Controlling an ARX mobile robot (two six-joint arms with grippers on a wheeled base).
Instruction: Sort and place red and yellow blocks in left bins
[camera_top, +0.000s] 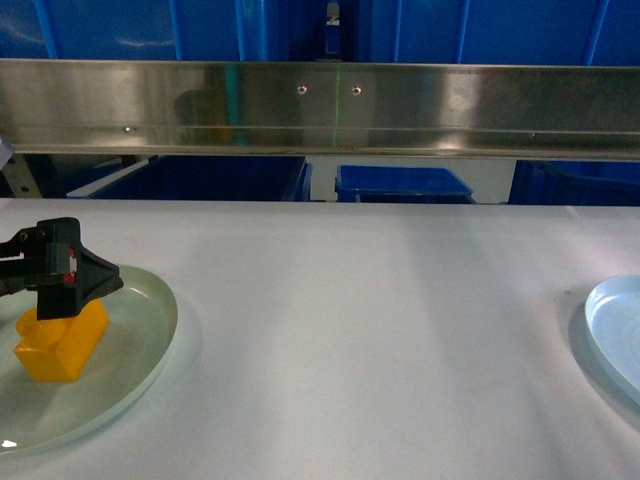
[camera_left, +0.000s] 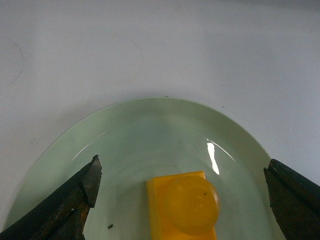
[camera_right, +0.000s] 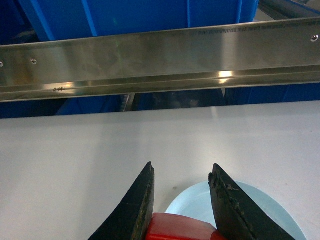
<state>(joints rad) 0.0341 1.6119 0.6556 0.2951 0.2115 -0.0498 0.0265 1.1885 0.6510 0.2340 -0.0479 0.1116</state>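
The orange-yellow block (camera_top: 62, 345) lies on a pale green plate (camera_top: 145, 335) at the table's front left. My left gripper (camera_top: 85, 295) hovers right over it, open. In the left wrist view its fingers stand wide apart on either side of the yellow block (camera_left: 185, 205), whose round stud faces up, and touch nothing. My right gripper (camera_right: 182, 166) is shut on the red block (camera_right: 175, 227), held above a pale blue plate (camera_right: 260, 202); it is outside the head view. A large blue bin (camera_top: 200, 178) sits behind the table at the left, under the steel rail.
A long steel rail (camera_top: 320, 105) runs across the far side above the table's back edge. A smaller blue crate (camera_top: 400, 183) shows beneath it at centre. The pale blue plate (camera_top: 615, 335) lies at the table's right edge. White tabletop (camera_top: 380, 330) stretches between the two plates.
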